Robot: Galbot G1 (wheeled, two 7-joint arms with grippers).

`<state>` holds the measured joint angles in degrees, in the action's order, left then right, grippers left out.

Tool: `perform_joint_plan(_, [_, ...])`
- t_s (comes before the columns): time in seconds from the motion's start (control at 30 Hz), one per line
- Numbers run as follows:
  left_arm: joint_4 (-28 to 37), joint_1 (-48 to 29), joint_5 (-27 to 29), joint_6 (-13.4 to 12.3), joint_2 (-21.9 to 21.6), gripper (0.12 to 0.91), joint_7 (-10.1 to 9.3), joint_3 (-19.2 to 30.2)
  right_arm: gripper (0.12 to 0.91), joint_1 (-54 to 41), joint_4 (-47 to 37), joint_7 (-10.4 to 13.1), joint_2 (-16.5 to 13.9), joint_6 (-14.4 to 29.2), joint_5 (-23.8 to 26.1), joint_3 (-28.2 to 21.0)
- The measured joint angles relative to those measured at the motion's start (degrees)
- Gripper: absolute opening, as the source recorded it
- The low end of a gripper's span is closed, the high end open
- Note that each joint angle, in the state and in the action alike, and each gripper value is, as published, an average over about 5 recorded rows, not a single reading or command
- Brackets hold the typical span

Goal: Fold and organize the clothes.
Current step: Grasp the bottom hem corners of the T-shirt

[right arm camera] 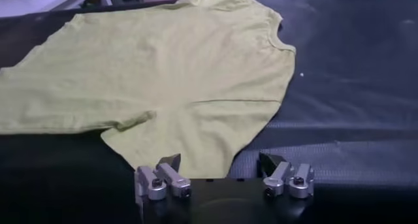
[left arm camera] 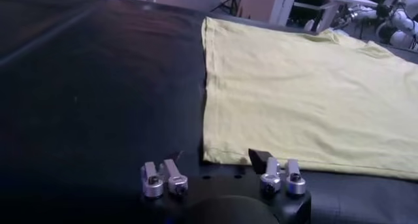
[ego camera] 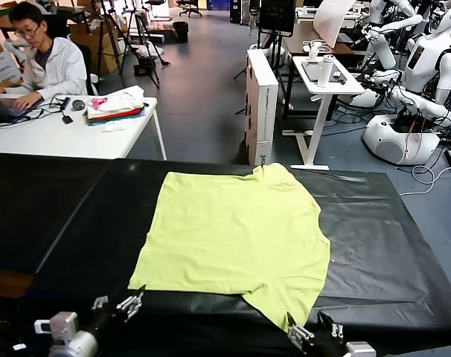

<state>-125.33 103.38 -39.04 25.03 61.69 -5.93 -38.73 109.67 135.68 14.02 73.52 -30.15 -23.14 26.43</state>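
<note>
1. The yellow T-shirt (ego camera: pixel 237 238) lies flat mid-table (ego camera: pixel 54 223), its sleeve at the near edge.
2. Left gripper (ego camera: pixel 129 305) and right gripper (ego camera: pixel 311 335) look spread and empty.
3. Pinch the near hem and sleeve, then lift evenly.

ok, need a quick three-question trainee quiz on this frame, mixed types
1. True or false: the T-shirt is already folded in half.
2. Which gripper is poised at a sleeve at the near edge of the black table?
3. What is holding the shirt? A) left gripper B) right gripper C) neither

Key:
1. False. It lies spread flat in one layer.
2. The right gripper, at the near sleeve, jaws apart. The left gripper is at the near hem corner, also open.
3. C. Neither gripper is holding the cloth.
</note>
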Motion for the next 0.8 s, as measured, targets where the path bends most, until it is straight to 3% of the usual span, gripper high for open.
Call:
perform_joint_plan(0.07, [0.07,0.08,0.06,-0.11,0.04,0.145,0.07,0.00,0.139,0.61,0.66,0.26,-0.14,0.00,-0.03,0.24])
perform_joint_plan(0.4, [-0.65,0.98,1.22,-0.62,0.23,0.146,0.27,-0.15,0.139,7.22,5.96,2.34,-1.18,-1.80,0.03,1.61])
perform_joint_plan(0.8, [-6.55,7.82,3.64,-2.03,1.40,0.146,-0.31,-2.87,0.139,9.03,8.97,1.60,-1.45,-0.03,-2.02,2.59])
